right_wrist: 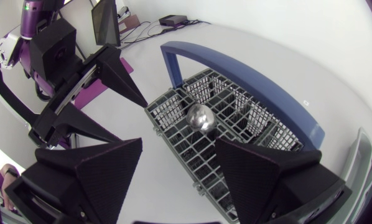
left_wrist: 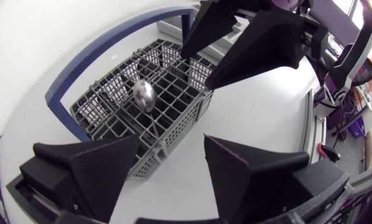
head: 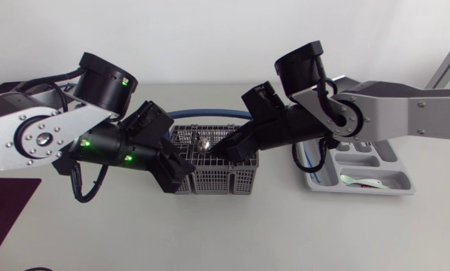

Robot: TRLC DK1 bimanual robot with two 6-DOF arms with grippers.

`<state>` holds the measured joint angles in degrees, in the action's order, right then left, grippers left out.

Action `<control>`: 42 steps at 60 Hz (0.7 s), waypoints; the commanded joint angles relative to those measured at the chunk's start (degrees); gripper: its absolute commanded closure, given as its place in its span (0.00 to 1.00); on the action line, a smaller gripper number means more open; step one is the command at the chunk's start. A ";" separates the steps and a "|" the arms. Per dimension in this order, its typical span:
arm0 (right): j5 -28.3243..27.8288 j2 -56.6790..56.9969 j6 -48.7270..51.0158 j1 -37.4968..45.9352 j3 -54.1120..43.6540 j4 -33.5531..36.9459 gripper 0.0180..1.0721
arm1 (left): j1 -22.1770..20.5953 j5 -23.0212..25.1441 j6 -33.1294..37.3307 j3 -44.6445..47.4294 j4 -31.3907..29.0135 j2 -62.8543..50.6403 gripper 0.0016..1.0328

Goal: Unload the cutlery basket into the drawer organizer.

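Spoon [right_wrist: 199,117] stands upright, bowl up, in the basket [head: 219,179] far-left cells, just ahead of the right gripper [right_wrist: 178,149], whose fingers are spread and nearer than the left gripper [left_wrist: 171,140], also spread, at the basket's near-left corner; organizer [head: 390,190] sits right.

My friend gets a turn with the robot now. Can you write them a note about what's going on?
Left gripper: open, empty, at the basket's edge.
Right gripper: open, empty, over the basket.
A spoon stands in the basket, bowl up.
The organizer, on the right arm's side, holds several utensils, one of them pale.
Done: apparently those pieces.
Left: the spoon, at least.
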<state>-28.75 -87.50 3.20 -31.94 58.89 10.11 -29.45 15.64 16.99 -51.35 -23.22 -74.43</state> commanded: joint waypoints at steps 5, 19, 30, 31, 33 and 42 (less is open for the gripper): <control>-0.08 -3.81 -3.47 -1.02 0.96 -3.60 0.22 | 0.89 0.80 2.08 0.82 1.60 -1.42 0.11; 0.28 -6.28 -4.43 -1.54 2.10 -6.24 0.26 | 1.42 0.88 2.52 0.99 2.31 -2.03 0.11; 0.54 -8.12 -4.96 -1.89 3.33 -7.65 0.28 | 1.59 0.88 2.61 1.26 2.48 -2.03 0.11; 0.72 -8.30 -5.05 -1.89 3.25 -7.91 0.29 | 1.59 0.88 2.61 1.34 2.48 -2.03 0.11; 0.98 -8.47 -5.31 -2.07 2.98 -8.61 0.29 | 1.68 0.88 2.61 1.52 2.57 -2.03 0.11; 4.49 -8.12 -6.63 -3.56 0.87 -12.22 0.30 | 1.77 0.88 2.61 2.66 3.71 -1.94 0.11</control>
<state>-25.67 -94.96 -1.48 -34.44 60.75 -0.23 -28.16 16.05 18.11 -50.39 -20.03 -75.70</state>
